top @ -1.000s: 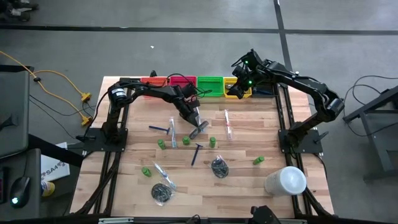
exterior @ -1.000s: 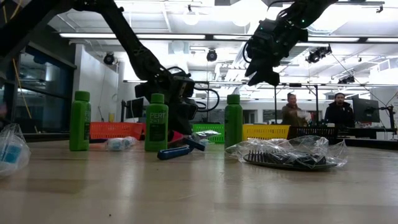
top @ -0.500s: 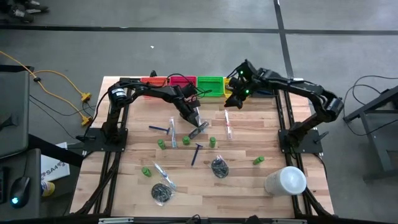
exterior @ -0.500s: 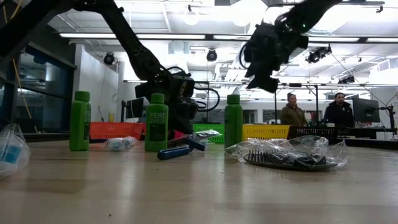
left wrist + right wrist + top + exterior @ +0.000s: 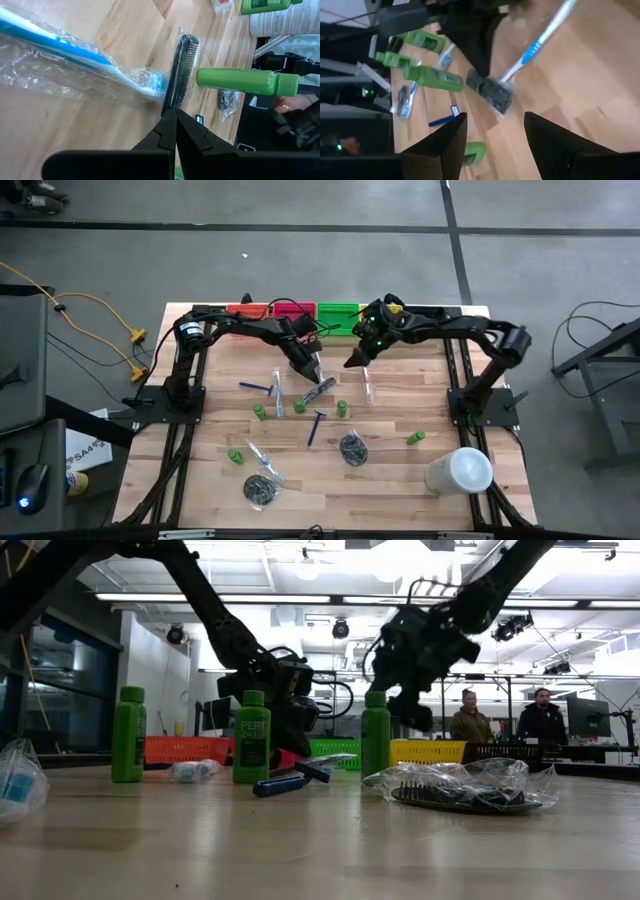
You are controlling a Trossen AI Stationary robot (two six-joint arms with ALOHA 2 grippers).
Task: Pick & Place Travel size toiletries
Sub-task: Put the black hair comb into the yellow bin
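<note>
The right tool (image 5: 352,362), jaws apart and empty, had swung from the bins (image 5: 337,317) toward the toothbrush (image 5: 367,383); the left tool (image 5: 318,375), closed, stayed at the comb (image 5: 321,389).

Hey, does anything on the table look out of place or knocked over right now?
Mostly normal scatter. One green bottle stands upright near the white cylinder, and the others stand upright too. The left gripper, fingers shut, rests at the comb, which lies across a wrapped toothbrush. No spill or damage shows.

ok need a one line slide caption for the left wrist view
Left hand, shut, at the end of a grey comb beside a wrapped toothbrush and a standing green bottle.
</note>
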